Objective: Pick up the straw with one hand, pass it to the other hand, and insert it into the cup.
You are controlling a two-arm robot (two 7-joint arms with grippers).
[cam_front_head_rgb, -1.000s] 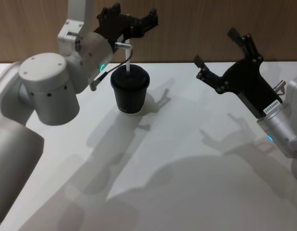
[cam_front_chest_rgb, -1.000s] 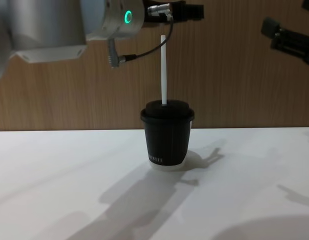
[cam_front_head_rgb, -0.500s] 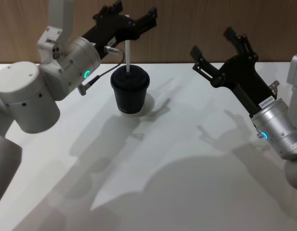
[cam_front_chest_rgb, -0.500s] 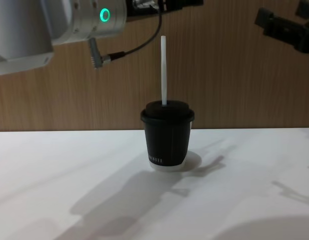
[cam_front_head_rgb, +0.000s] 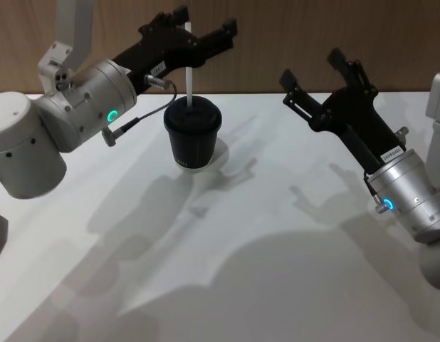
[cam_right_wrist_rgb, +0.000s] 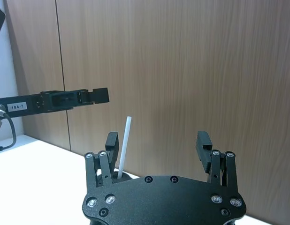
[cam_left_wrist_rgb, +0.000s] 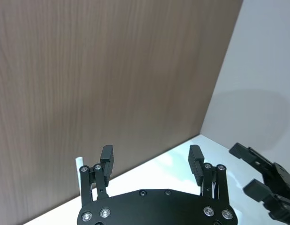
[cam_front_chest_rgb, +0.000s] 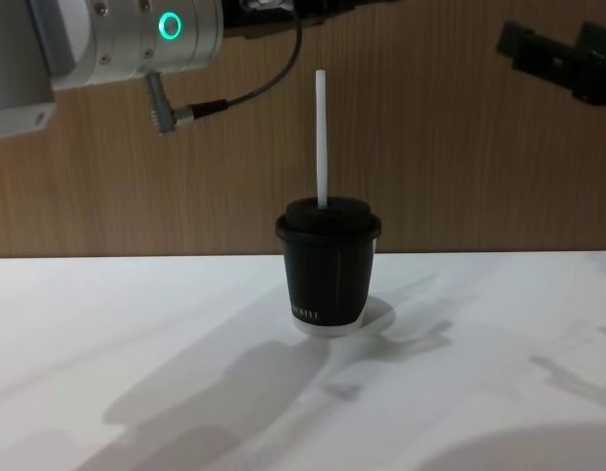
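The straw (cam_front_chest_rgb: 322,137) stands upright through the domed lid of the black paper cup (cam_front_chest_rgb: 328,265), which sits on the white counter (cam_front_chest_rgb: 136,324). The left gripper (cam_front_head_rgb: 194,39) hangs above and in front of the cup, jaws spread, clear of the straw. The right gripper (cam_front_head_rgb: 317,77) is well apart to the right, jaws spread and holding nothing.

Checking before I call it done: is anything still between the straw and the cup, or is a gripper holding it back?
Nothing visible. The straw stands upright through the lid of the cup. The left gripper is open above it, not clamping it; the right gripper is open, off to the side.
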